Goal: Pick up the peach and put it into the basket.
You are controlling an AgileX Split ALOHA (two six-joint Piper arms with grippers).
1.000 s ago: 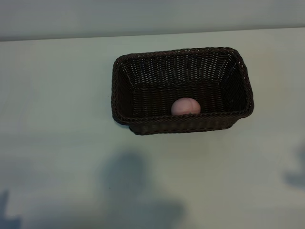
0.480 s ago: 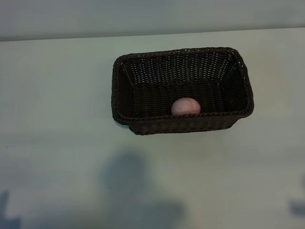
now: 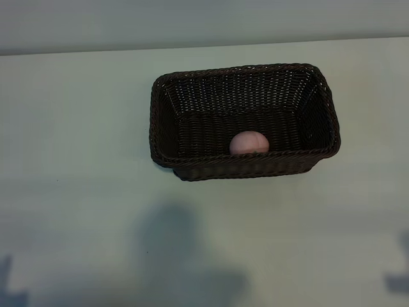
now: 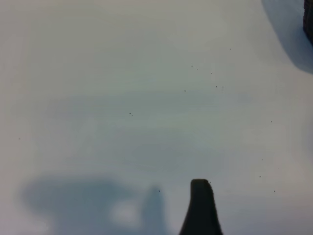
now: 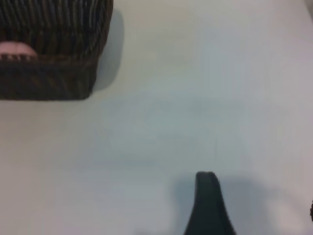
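The pale-pink peach [image 3: 249, 142] lies inside the dark-brown woven basket [image 3: 246, 165], against its near wall. The right wrist view shows a corner of the basket [image 5: 49, 78] with a sliver of the peach [image 5: 17, 49] over the rim. Neither gripper appears in the exterior view. Of my left gripper only one dark fingertip [image 4: 201, 205] shows, above bare table. One dark fingertip [image 5: 208, 200] of my right gripper likewise hangs over bare table, well away from the basket. Nothing is held by either; both stand open.
The basket stands mid-table toward the far side on a pale tabletop [image 3: 83, 192]. Soft arm shadows fall near the front edge [image 3: 185, 256] and at the right edge [image 3: 397, 281]. A dark basket edge [image 4: 309, 19] shows in the left wrist view.
The shadow at the exterior view's right edge has slid toward the front edge. Peach and basket have not moved.
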